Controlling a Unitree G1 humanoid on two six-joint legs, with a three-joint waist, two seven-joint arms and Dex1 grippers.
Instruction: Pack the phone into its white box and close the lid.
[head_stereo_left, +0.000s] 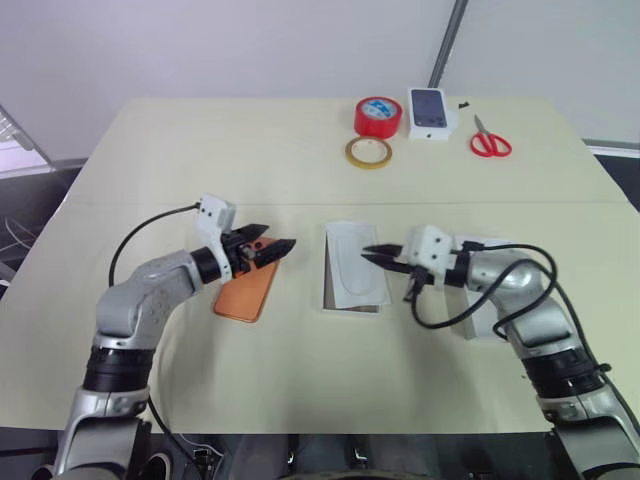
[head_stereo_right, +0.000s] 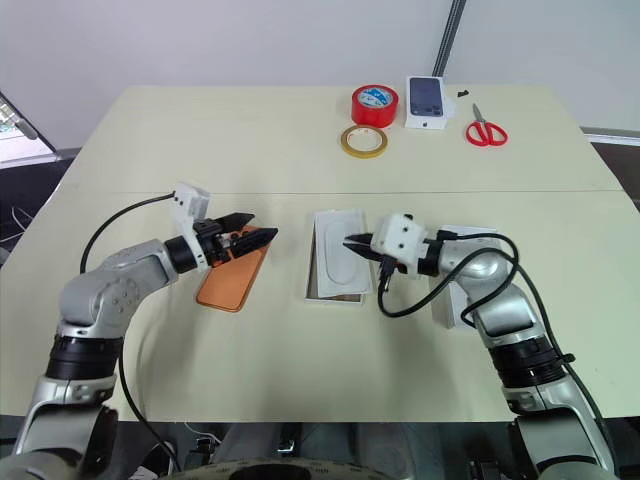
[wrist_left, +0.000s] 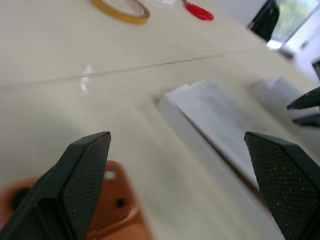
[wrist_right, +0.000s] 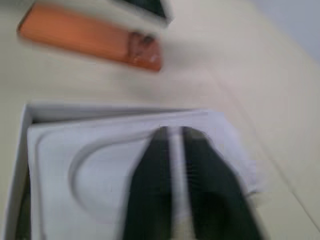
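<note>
phone (head_stereo_left: 246, 291) lies back up on the desk (head_stereo_left: 300, 180), left of the white box (head_stereo_left: 354, 279), which holds a flat white insert (head_stereo_left: 350, 262). left claw (head_stereo_left: 272, 247) hangs over the phone's far end, fingers spread wide. right claw (head_stereo_left: 375, 252) is nearly closed above the insert's right edge. lid (head_stereo_left: 478, 318) sits behind the right arm.

Phone, box and lid, all apart on my table.

The orange phone (head_stereo_left: 246, 291) lies flat, back up, camera bump at its far end, left of the white box (head_stereo_left: 354, 278). That shallow tray sits at the middle, long side running away from me, a flat white insert (head_stereo_right: 344, 265) with a phone-shaped recess resting askew in it. The lid (head_stereo_right: 452, 300), an all-white shell, lies to the right, mostly hidden behind my right arm.
</note>
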